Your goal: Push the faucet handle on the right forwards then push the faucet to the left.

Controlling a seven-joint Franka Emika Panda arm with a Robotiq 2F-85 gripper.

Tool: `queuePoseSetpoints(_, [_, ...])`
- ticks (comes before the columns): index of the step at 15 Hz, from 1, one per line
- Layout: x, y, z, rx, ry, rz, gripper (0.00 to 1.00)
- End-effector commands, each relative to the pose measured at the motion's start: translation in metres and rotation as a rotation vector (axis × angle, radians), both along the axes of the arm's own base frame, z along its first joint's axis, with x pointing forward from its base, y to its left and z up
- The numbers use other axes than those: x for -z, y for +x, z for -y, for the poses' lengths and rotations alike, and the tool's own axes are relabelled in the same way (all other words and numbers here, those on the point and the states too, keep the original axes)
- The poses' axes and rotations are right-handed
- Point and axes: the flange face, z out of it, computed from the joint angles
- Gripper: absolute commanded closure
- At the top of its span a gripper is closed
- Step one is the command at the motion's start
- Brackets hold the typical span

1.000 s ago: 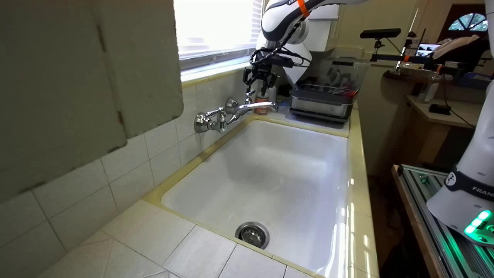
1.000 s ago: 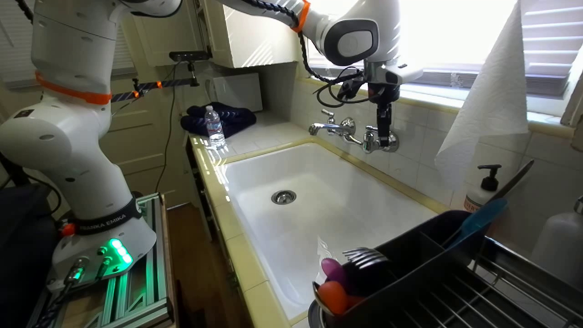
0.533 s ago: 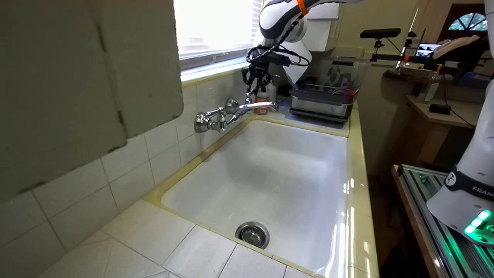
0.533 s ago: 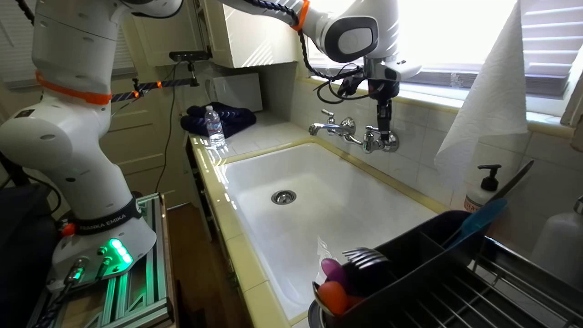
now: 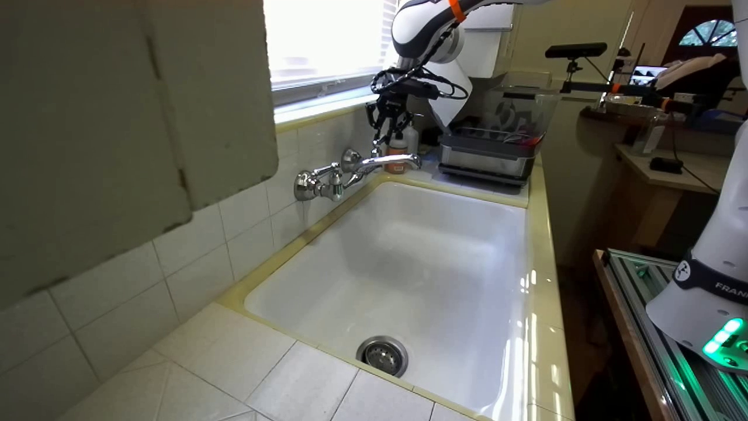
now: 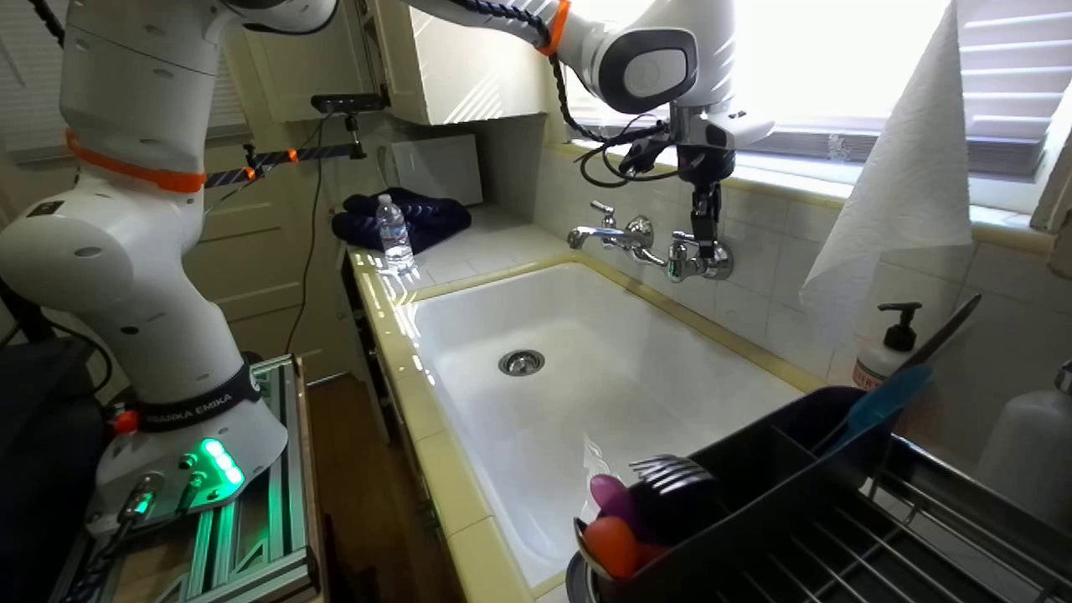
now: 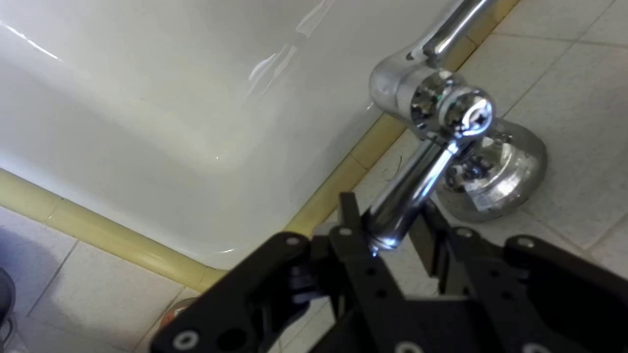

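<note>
Wrist view: faucet handle [image 7: 417, 189] right of centre, slanting down-left; gripper [image 7: 387, 218], jaws clasped from both sides on its lower end. White sink [image 7: 162, 88] fills upper left. Both exterior views: faucet spout [image 5: 394, 159] upper centre.

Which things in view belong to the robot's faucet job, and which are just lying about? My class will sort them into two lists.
Belongs to the job:
right faucet handle, its end between the robot's jaws
faucet spout, to be pushed left afterwards

Just lying about:
water bottle
dark cloth bundle
dish rack
fork
pump bottle
</note>
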Motion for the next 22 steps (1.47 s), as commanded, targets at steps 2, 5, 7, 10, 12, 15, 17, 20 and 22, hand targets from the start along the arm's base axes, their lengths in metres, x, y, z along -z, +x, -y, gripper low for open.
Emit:
queuePoseSetpoints(2, [0.005, -0.031, -0.010, -0.028, 0.032, -0.146, 0.92])
queuePoseSetpoints(5, [0.003, -0.036, -0.009, -0.009, 0.016, -0.154, 0.92])
queuePoseSetpoints(7, [0.000, -0.041, -0.011, 0.006, 0.022, -0.155, 0.92])
queuePoseSetpoints(10, [-0.003, -0.052, -0.013, 0.009, 0.044, -0.153, 0.92])
queuePoseSetpoints(12, [-0.007, -0.061, -0.012, 0.016, 0.055, -0.149, 0.92])
queuePoseSetpoints(15, [-0.007, -0.068, -0.012, 0.024, 0.061, -0.140, 0.92])
queuePoseSetpoints(17, [-0.008, -0.070, -0.013, 0.028, 0.061, -0.130, 0.92])
queuePoseSetpoints(20, [-0.008, -0.073, -0.016, 0.027, 0.061, -0.117, 0.92])
queuePoseSetpoints(22, [-0.010, -0.075, -0.018, 0.019, 0.065, -0.102, 0.92])
